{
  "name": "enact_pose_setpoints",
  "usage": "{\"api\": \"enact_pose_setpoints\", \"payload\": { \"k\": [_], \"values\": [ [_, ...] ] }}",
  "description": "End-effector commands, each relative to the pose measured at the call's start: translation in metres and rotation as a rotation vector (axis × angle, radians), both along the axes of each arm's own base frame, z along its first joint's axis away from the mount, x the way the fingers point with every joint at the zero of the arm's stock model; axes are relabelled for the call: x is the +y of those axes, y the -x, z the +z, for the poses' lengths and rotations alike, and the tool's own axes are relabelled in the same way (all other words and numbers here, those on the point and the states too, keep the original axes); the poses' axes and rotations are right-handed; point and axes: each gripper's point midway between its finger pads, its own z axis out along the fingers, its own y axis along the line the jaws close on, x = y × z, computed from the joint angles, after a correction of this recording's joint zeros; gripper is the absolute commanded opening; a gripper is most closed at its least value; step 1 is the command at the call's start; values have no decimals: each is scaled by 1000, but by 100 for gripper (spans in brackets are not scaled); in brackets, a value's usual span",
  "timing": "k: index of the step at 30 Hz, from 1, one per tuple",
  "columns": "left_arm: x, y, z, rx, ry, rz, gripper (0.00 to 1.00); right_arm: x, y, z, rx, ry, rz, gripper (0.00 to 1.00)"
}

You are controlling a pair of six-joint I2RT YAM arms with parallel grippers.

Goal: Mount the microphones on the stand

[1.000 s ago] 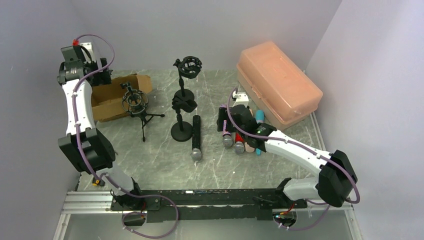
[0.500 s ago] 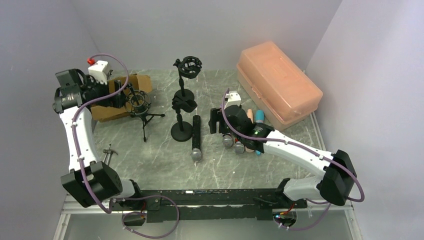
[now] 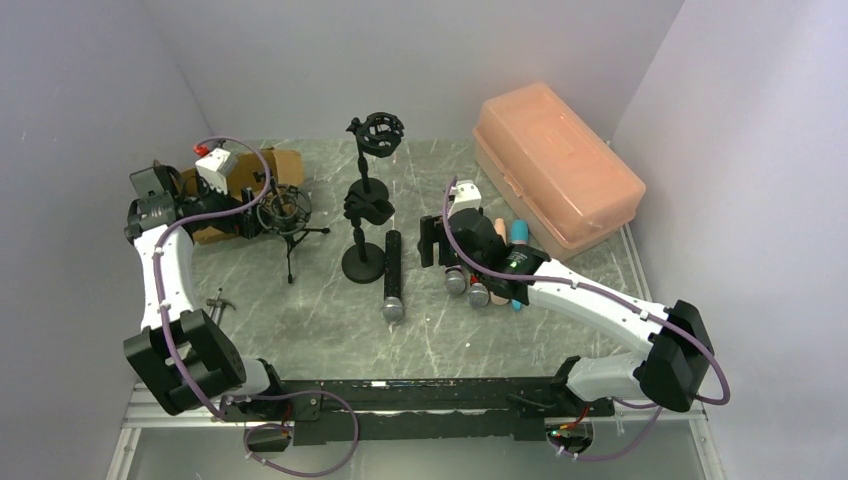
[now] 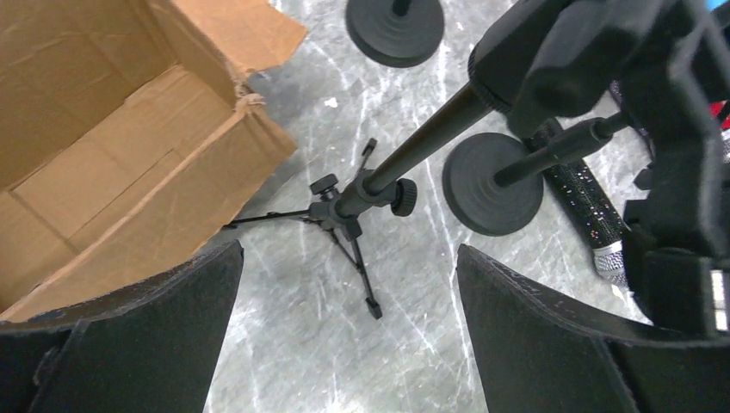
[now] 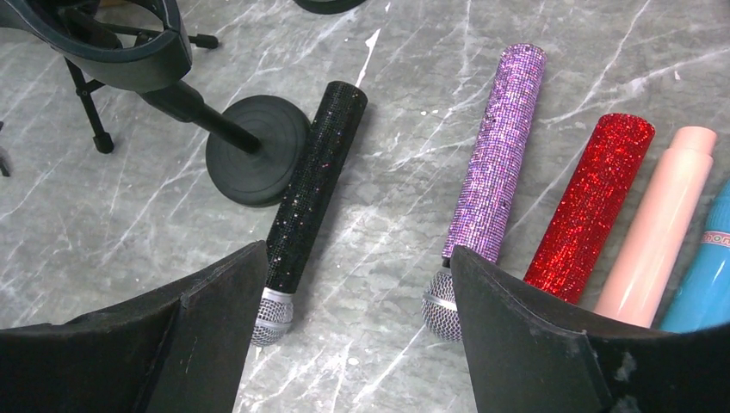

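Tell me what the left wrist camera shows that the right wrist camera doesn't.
Only the left wrist view shows the cardboard box. Only the right wrist view clearly shows the purple microphone, red microphone, peach microphone and blue microphone. Both show the black glittery microphone lying beside the round stand base on the marble table.

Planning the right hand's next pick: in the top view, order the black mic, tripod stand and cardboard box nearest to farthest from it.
1. Black mic, just left of the right hand.
2. Tripod stand, farther left.
3. Cardboard box, far left at the back.
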Motion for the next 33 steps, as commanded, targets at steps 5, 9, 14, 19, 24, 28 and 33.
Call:
{"api": "enact_pose_setpoints", "payload": {
  "k": [5,9,14,19,24,28,33],
  "values": [
    [-34,2,-5,-108,167,-170,100,7,-7,25,-25,-49,23,80],
    [-33,3,-26,-69,172,-169,100,6,-11,23,-1,-65,23,80],
    [-23,3,-44,-64,150,-138,99,10,-12,10,31,-59,22,80],
    [-18,4,-48,-135,96,-129,100,9,-12,8,33,-64,12,80],
    [-7,2,-36,-396,-24,-70,99,9,-13,6,35,-61,7,80],
    [-4,0,-18,-533,-82,-49,99,10,-13,2,40,-63,6,80],
    [-2,-2,0,-610,-29,-79,99,8,-12,-1,43,-66,-1,80]
  ]
}}
